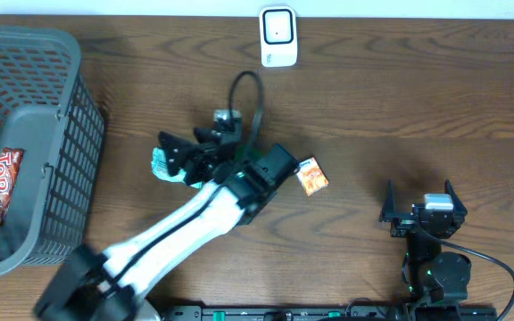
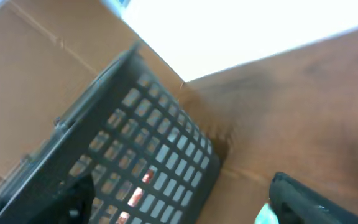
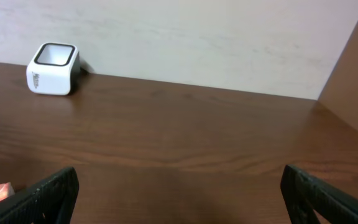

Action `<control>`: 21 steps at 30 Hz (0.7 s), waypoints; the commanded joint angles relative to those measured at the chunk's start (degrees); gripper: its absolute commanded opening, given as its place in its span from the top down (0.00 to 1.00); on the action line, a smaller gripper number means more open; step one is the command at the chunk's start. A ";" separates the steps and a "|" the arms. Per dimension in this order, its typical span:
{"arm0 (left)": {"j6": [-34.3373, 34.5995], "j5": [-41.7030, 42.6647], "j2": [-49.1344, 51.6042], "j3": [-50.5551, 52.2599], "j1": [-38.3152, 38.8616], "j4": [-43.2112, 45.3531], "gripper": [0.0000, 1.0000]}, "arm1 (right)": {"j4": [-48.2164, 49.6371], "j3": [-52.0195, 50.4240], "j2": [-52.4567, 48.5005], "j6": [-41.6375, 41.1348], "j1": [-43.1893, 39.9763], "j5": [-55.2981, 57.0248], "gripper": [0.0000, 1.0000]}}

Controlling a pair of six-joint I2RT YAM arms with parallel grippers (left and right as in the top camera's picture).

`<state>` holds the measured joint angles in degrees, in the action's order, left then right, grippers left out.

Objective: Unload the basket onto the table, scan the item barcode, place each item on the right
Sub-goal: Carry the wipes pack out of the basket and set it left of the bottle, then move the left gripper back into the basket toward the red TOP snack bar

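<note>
Far to the left of the white scanner [image 1: 277, 37], a grey basket [image 1: 61, 107] is sitting on the surface [image 1: 400, 107], and a red snack packet [image 1: 0, 185] is lying inside it. Closer in, left of the scanner and forward of it, the left hand [image 1: 166, 158] is hovering with its fingers spread apart. A teal item [image 1: 160, 166] is lying there too, and I cannot tell whether they are touching it. Slightly right of the scanner and forward of it, an orange packet [image 1: 311, 176] is lying flat. Farther right, the right hand [image 1: 419, 192] is hanging with its fingers wide apart, gripping nothing.
</note>
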<state>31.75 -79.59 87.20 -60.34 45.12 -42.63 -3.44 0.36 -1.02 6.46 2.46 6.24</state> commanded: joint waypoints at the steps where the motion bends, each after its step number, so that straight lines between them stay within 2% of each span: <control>1: 1.07 0.00 -9.99 -1.20 -0.79 1.25 0.07 | -0.20 -0.04 0.15 -0.63 -0.55 0.52 0.01; 3: -1.70 2.01 -15.54 -2.38 -1.70 3.04 0.07 | -0.20 -0.04 0.15 -0.63 -0.55 0.52 0.01; 7: -15.63 12.59 -27.74 -5.44 -6.45 13.77 0.07 | -0.20 -0.04 0.15 -0.63 -0.55 0.52 0.01; 9: -19.41 17.99 -32.54 -6.93 -10.88 18.53 0.07 | -0.20 -0.04 0.15 -0.63 -0.55 0.52 0.01; 15: -19.74 24.33 -39.30 -10.80 -27.89 20.37 0.07 | -0.20 -0.04 0.15 -0.63 -0.55 0.52 0.01; 21: -18.80 26.73 -37.31 -10.84 -45.11 15.89 0.07 | -0.20 -0.04 0.13 -0.63 -0.55 0.52 0.01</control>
<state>13.50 -56.80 47.11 -71.50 6.31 -25.56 -3.44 0.36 -1.02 6.46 2.46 6.24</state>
